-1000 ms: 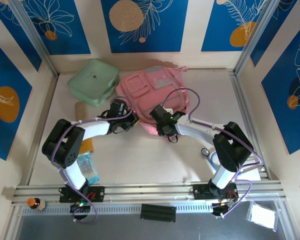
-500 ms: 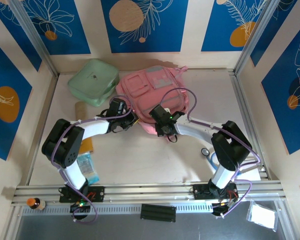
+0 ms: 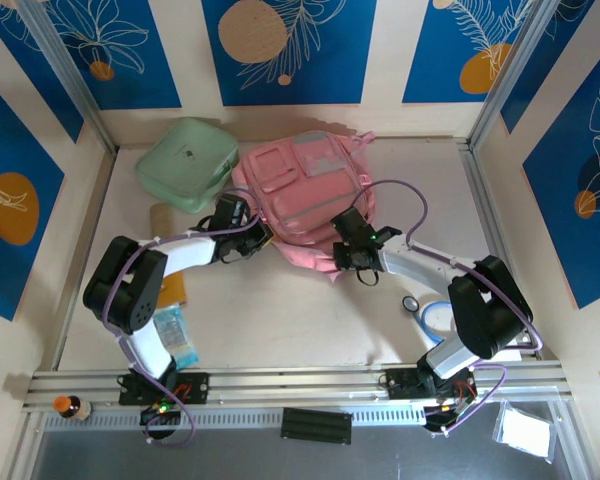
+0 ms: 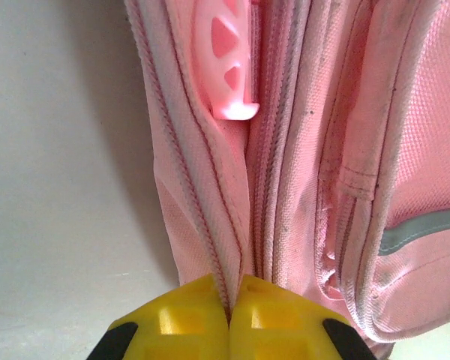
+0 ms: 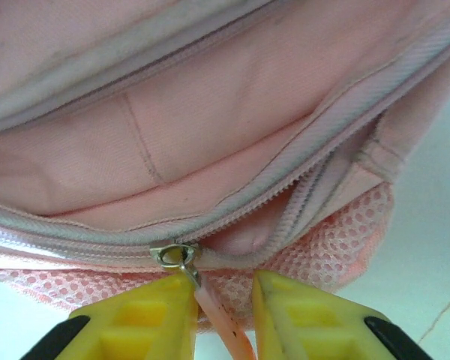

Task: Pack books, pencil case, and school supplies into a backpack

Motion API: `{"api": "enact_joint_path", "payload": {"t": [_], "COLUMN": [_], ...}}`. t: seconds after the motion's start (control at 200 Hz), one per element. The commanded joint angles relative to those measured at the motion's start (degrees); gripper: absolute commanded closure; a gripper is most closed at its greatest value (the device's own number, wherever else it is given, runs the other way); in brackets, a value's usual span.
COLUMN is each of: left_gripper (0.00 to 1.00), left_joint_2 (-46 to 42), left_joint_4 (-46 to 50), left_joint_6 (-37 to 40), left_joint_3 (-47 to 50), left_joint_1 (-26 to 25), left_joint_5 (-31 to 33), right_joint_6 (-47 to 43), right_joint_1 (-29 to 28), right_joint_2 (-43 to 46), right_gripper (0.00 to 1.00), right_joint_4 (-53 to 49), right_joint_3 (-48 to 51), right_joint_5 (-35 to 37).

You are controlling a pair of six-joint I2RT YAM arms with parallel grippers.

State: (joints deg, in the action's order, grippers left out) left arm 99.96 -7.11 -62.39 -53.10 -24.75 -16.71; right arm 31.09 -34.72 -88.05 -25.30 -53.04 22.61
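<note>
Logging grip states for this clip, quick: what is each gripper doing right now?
Left gripper: shut on the backpack fabric edge.
Right gripper: jaws slightly apart around the zipper pull; a firm grip cannot be told.

Pink backpack (image 3: 305, 195) flat on the table, front pockets up, zip partly open.

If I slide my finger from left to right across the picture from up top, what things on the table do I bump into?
Green case → left gripper, pinching the bag's edge → pink backpack → right gripper, at the zipper → small ring.
</note>
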Motion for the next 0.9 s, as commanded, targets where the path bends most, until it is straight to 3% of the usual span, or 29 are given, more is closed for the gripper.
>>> {"api": "enact_joint_path", "payload": {"t": [0.0,0.295,0.42,0.59,0.69,0.755,0.89], "left_gripper": [1.00,1.00,1.00,1.00,1.00,0.95,0.74], "left_joint_2": [0.5,0.6,0.9,2.7,4.5,5.0,3.2], "left_joint_4": [-0.7,0.0,0.4,3.0,5.7,8.3,13.5], "left_joint_6": [2.0,2.6,3.2,6.3,8.7,10.7,14.3], "left_joint_3": [-2.1,-2.3,-2.3,-5.2,-7.8,-9.2,-10.5], "left_joint_1": [2.1,2.4,3.0,3.2,3.2,3.3,4.2], "left_joint_5": [2.2,2.3,2.5,0.9,-0.5,0.6,4.2], "right_joint_6": [-4.3,-3.6,-2.4,-1.1,-4.1,-6.3,-7.6], "right_joint_1": [-1.0,-0.6,1.6,9.7,10.5,8.9,3.8], "right_joint_2": [-1.6,-1.1,1.9,5.1,5.0,4.3,2.0], "right_gripper": [0.73,0.92,0.95,0.97,0.99,1.00,1.00], "right_joint_4": [-1.3,-1.9,-1.5,-0.9,-0.5,0.1,1.7], "right_joint_3": [-1.1,-1.1,1.3,4.1,3.9,3.3,1.8], "right_joint_5": [-1.5,2.5,4.0,-2.4,-7.2,-10.9,-15.2]}}
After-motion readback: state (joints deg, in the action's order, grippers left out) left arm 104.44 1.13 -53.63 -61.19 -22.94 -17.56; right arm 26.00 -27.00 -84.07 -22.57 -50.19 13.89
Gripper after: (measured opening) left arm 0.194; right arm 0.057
